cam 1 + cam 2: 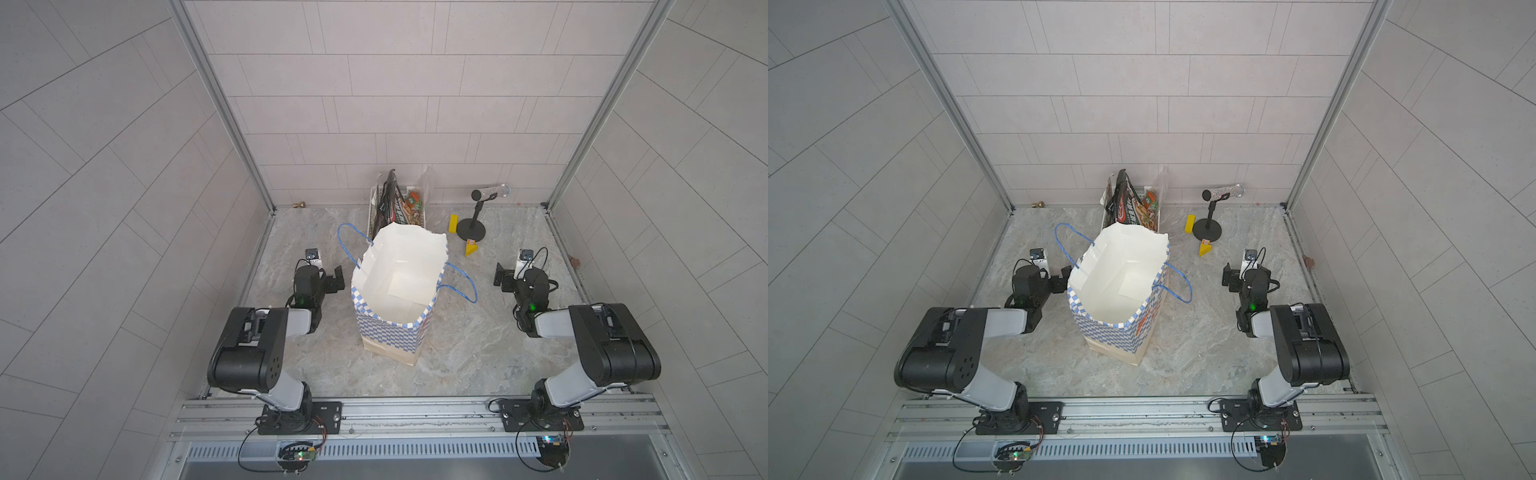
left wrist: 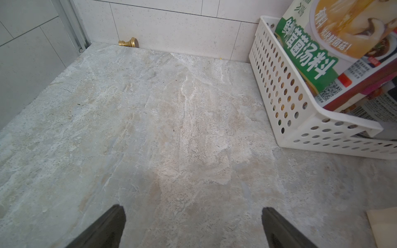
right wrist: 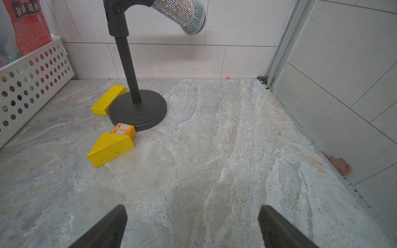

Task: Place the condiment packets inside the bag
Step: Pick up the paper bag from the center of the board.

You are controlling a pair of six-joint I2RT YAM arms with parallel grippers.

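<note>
The bag (image 1: 390, 332) stands upright and open at mid-table in both top views, blue-and-white checked outside (image 1: 1113, 336), white and bare inside. The condiment packets (image 1: 395, 203) stand in a basket behind it; the left wrist view shows a cream-and-green one (image 2: 311, 53), the right wrist view a red one (image 3: 25, 25). My left gripper (image 1: 318, 270) hovers low to the left of the bag, open, with only bare table between its fingers (image 2: 193, 209). My right gripper (image 1: 521, 272) sits to the right of the bag, also open and empty (image 3: 191, 208).
A white perforated basket (image 2: 279, 85) holds the packets against the back wall. A microphone on a black stand (image 3: 137, 107) stands at the back right, with two yellow blocks (image 3: 108, 99) (image 3: 110, 148) and a small orange block (image 3: 124, 128) beside its base. A gold knob (image 2: 130, 43) lies at the back left.
</note>
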